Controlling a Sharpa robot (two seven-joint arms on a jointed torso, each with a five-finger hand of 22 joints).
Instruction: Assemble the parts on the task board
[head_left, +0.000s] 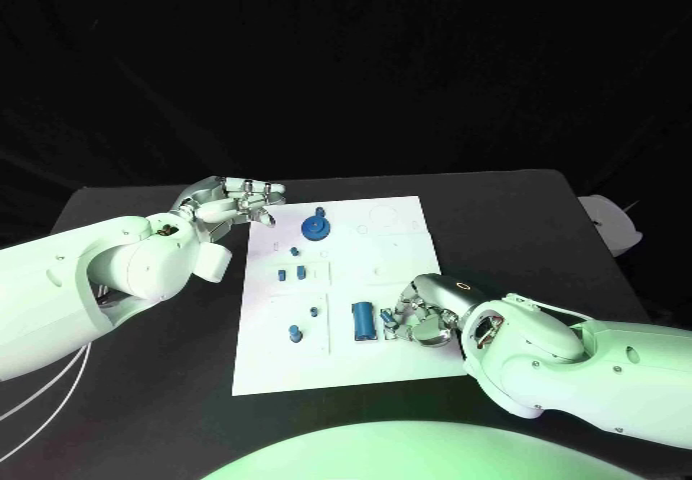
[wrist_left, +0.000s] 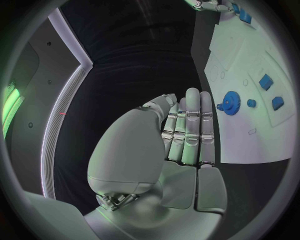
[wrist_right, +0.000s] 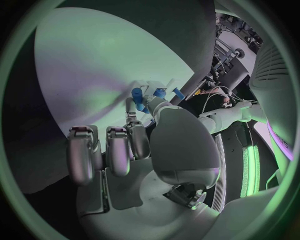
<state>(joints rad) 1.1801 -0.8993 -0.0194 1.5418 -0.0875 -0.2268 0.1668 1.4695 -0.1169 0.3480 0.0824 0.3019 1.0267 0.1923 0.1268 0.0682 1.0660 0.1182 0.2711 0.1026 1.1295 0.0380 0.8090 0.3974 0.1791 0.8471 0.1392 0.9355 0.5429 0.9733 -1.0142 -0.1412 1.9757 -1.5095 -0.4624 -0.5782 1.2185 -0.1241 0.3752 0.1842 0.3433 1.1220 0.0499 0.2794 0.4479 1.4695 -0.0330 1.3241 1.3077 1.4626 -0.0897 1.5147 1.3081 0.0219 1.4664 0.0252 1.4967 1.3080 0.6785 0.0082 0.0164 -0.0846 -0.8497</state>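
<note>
The white task board (head_left: 411, 215) lies mid-table. On it sit a blue gear (head_left: 315, 228) (wrist_left: 231, 102), a blue cylinder (head_left: 361, 320) (wrist_right: 137, 92) and several small blue parts (head_left: 300, 270) (wrist_left: 265, 80). My right hand (head_left: 426, 315) (wrist_right: 134, 125) hovers over the board's near right part, just right of the cylinder. Its thumb and a finger pinch a small blue part (head_left: 387, 320) (wrist_right: 145, 107). My left hand (head_left: 238, 200) (wrist_left: 187, 130) hovers at the board's far left corner, left of the gear, fingers straight and side by side, holding nothing.
The black table (head_left: 144, 360) surrounds the board with free room on both sides. A white object (head_left: 617, 222) lies at the table's far right edge. Outlined recesses (head_left: 389, 215) mark the board's far right part.
</note>
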